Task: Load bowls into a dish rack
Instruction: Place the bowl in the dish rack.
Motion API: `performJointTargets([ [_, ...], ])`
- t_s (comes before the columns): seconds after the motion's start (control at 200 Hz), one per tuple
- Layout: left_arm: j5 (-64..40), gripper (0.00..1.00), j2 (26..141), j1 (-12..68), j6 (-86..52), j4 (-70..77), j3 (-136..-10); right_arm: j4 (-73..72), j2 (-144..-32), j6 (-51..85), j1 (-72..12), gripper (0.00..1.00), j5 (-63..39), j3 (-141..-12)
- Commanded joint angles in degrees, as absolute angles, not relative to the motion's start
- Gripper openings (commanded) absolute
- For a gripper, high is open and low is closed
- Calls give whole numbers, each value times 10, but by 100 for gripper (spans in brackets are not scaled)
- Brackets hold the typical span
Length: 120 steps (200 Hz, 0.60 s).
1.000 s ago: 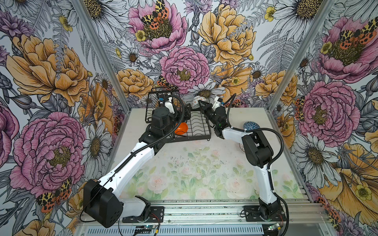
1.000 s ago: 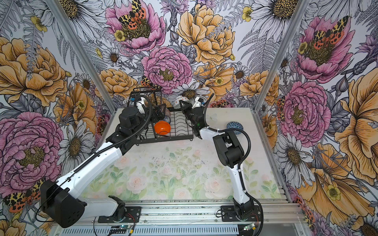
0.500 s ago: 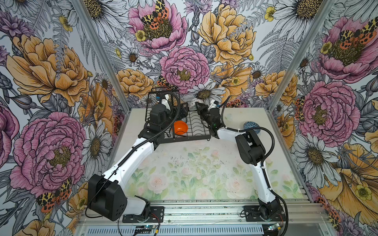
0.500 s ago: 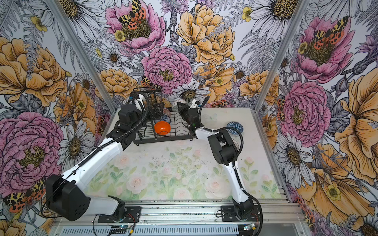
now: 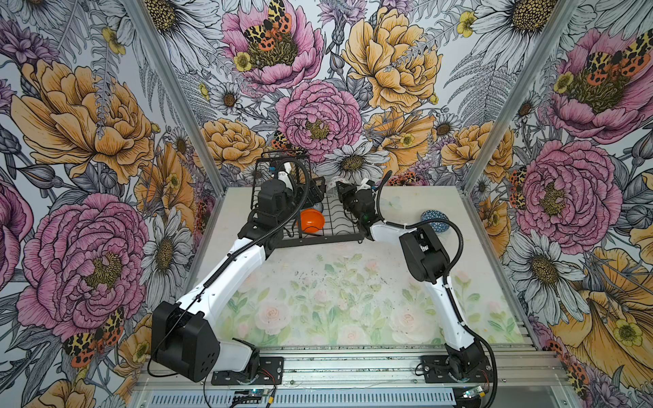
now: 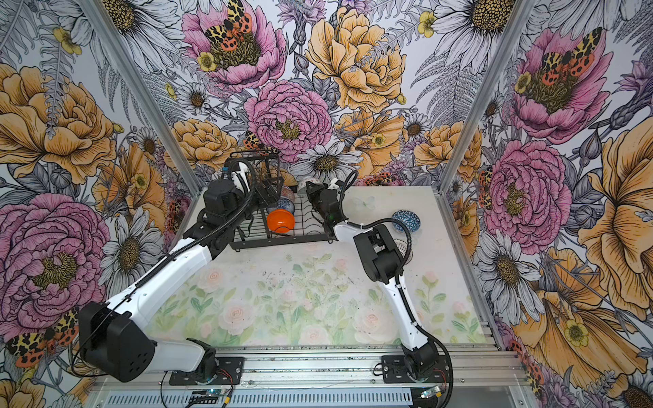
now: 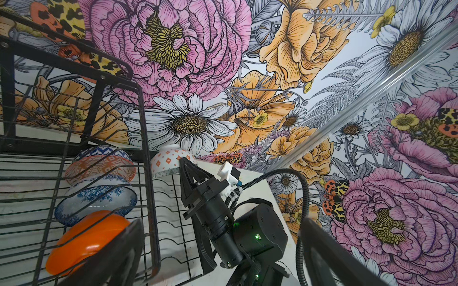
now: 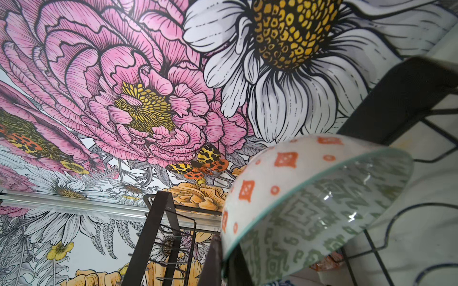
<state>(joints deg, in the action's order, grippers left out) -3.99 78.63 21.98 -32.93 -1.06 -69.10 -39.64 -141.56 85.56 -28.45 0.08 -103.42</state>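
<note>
Flowered tabletop [image 5: 318, 300] carries a blue bowl [image 5: 434, 219] on its right. The dish rack [image 5: 318, 241] holds an orange bowl [image 5: 311, 220]. Left claw [image 7: 221, 220] stands wide open at the rack. Right claw [image 7: 185, 164], closed, pinches a white orange-dotted bowl [image 7: 168, 159] at the rack's far end.

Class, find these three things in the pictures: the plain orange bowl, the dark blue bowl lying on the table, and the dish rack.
plain orange bowl [image 5: 311, 219], in a top view, middle of its glossy orange surface.
dark blue bowl [image 5: 433, 217], in a top view, its patterned side.
dish rack [image 5: 321, 241], in a top view, its near rail.

Orange-white bowl [image 7: 171, 159] held at black dish rack [image 5: 318, 241], orange bowl [image 5: 310, 220] tilted inside
</note>
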Motion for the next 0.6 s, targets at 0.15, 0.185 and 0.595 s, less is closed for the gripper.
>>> performJointTargets([
  [0.15, -55, 98, 783, 215, -334, 2, -688, -401, -1426, 858, -293, 0, 19, -1078],
  [0.185, -55, 99, 782, 215, -333, 2, -687, -399, -1426, 862, -293, 0, 22, -1078],
  [0.595, -62, 99, 780, 213, -336, 2, -688, -383, -1440, 868, -298, 0, 38, -1093],
])
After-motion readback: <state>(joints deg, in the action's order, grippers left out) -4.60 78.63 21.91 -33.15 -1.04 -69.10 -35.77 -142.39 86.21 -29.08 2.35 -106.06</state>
